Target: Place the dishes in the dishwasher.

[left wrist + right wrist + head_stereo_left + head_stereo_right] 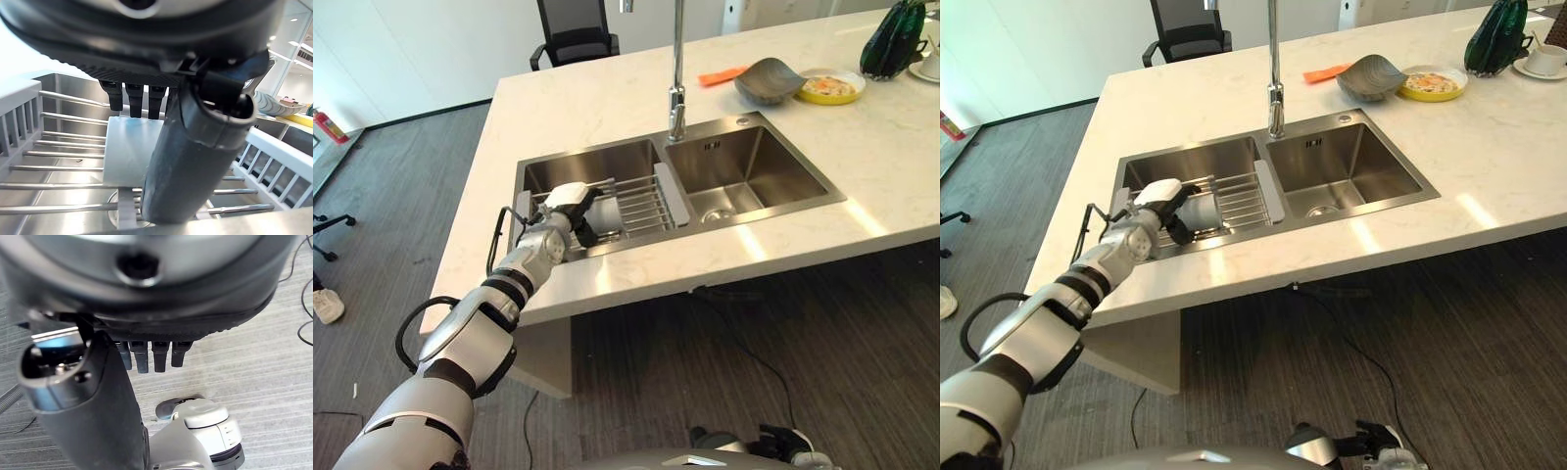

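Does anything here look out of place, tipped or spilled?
Little stands out. A white cup lies on its side on the rack over the left sink basin, with the left hand at it. On the counter, the grey bowl sits tilted.

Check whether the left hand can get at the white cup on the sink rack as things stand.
Probably yes: the left hand is already over the rack in the left basin, fingers reaching sideways at the white cup, with nothing between them.
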Robot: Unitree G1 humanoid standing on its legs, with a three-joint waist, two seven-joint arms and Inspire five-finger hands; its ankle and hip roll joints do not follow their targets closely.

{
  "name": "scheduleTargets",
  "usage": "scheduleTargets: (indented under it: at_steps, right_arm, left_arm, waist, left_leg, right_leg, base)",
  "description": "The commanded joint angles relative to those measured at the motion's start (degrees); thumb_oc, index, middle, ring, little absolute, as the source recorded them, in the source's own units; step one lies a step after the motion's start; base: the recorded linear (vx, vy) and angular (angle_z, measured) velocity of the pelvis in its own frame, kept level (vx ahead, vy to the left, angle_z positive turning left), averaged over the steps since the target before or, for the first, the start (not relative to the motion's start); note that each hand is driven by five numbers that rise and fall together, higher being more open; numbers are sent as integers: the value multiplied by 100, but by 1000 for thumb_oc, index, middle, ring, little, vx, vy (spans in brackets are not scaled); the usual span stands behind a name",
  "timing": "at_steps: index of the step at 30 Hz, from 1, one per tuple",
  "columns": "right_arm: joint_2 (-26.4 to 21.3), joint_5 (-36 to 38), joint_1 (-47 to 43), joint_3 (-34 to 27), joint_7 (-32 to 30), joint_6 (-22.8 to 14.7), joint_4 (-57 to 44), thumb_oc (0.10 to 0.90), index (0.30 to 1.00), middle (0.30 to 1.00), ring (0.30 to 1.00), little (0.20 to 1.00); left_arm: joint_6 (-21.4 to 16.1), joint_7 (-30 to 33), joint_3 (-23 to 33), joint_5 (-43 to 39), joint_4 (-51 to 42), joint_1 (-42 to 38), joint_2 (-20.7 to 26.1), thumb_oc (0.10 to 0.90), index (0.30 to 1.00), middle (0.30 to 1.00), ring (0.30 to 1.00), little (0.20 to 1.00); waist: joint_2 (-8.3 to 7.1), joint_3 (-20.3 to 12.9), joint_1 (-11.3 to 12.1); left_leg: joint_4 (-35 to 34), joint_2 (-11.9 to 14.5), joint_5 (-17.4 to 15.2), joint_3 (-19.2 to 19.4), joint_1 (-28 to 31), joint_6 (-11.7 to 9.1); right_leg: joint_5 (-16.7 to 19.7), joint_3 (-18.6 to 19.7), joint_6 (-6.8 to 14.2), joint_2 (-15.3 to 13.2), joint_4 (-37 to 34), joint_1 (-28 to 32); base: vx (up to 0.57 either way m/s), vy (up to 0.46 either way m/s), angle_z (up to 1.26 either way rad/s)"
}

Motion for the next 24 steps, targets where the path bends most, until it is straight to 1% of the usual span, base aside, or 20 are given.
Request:
scheduleTargets:
  at_steps: [1,5,6,7,11,14,15,16,18,19,20,21,24]
  right_arm:
    - [206,120,-76,260,100,-47,267,800,900,900,900,900]
    - [250,115,-141,400,137,-34,265,800,900,900,900,900]
    - [237,152,-180,392,121,-42,234,800,900,900,900,900]
    - [238,152,-180,393,121,-42,233,800,900,900,900,900]
    - [263,184,-255,392,117,-39,199,800,900,900,900,900]
    - [270,158,-231,411,110,-77,171,800,900,900,900,900]
    - [284,181,-204,407,97,-131,126,800,900,900,900,900]
    - [325,205,-123,375,30,-221,-10,800,900,900,900,900]
    - [321,204,-114,389,29,-218,-15,800,900,900,900,900]
    - [362,164,-104,386,-46,-265,-77,800,900,900,900,900]
    - [362,164,-104,386,-46,-265,-77,800,900,900,900,900]
    - [409,60,-35,351,-115,-249,-40,800,900,900,900,900]
    - [435,3,64,296,-196,-230,-19,800,900,900,900,900]
  left_arm:
    - [-4,193,59,290,517,-1551,161,800,900,900,900,900]
    - [21,112,-77,466,664,-1563,-48,800,900,900,900,900]
    - [-21,27,-172,533,419,-1567,-52,800,900,900,900,900]
    - [-18,23,-171,534,411,-1564,-47,400,300,300,300,300]
    - [-37,9,-189,541,126,-1492,-32,400,300,300,300,300]
    - [-60,317,-85,636,-170,-1392,12,400,300,300,300,300]
    - [-196,795,121,594,-782,-1356,124,400,300,300,300,300]
    - [-376,1376,505,583,-1802,-892,475,400,300,300,300,300]
    - [-366,1365,523,587,-1838,-858,493,400,300,300,300,300]
    - [-423,1801,1084,342,-2411,-398,732,400,300,300,300,300]
    - [-423,1801,1084,342,-2411,-398,732,400,300,300,300,300]
    - [-359,2265,1661,-117,-2626,-138,643,400,300,300,300,300]
    - [-435,2659,2334,-728,-3221,-39,554,400,300,300,300,300]
  waist:
    - [-308,-99,57]
    - [-295,-91,38]
    - [-282,-78,38]
    - [-283,-79,38]
    - [-272,-72,66]
    - [-292,-75,81]
    - [-310,-75,93]
    - [-353,-67,110]
    - [-351,-74,100]
    - [-389,-95,135]
    - [-389,-95,135]
    - [-420,-135,154]
    - [-441,-174,166]
  left_leg:
    - [33,228,-463,34,362,-292]
    - [33,224,-470,53,367,-288]
    - [33,224,-475,54,359,-286]
    - [33,223,-475,55,359,-286]
    - [33,226,-479,62,362,-280]
    - [33,230,-490,60,371,-283]
    - [33,234,-486,54,372,-288]
    - [33,244,-497,51,379,-295]
    - [33,245,-499,53,382,-295]
    - [33,250,-510,57,387,-301]
    - [33,250,-510,57,387,-301]
    - [33,256,-523,55,395,-310]
    - [33,265,-539,42,399,-319]
  right_leg:
    - [-304,-210,433,-348,71,-50]
    - [-302,-198,431,-341,71,-55]
    - [-297,-194,431,-342,71,-66]
    - [-297,-193,431,-342,71,-67]
    - [-291,-188,436,-349,71,-64]
    - [-297,-196,431,-344,71,-51]
    - [-302,-209,424,-341,71,-43]
    - [-319,-215,420,-331,71,-36]
    - [-320,-213,420,-331,71,-34]
    - [-324,-205,418,-327,71,-33]
    - [-324,-205,418,-327,71,-33]
    - [-328,-214,414,-320,71,-26]
    - [-351,-226,394,-307,71,2]
  base:
    - [0,0,0]
    - [0,0,0]
    - [0,0,0]
    - [0,0,0]
    - [0,0,0]
    - [0,0,0]
    - [0,0,0]
    - [0,0,0]
    - [0,-12,-6]
    - [4,-11,-3]
    - [23,-18,8]
    - [24,-8,-6]
    - [15,-5,-3]
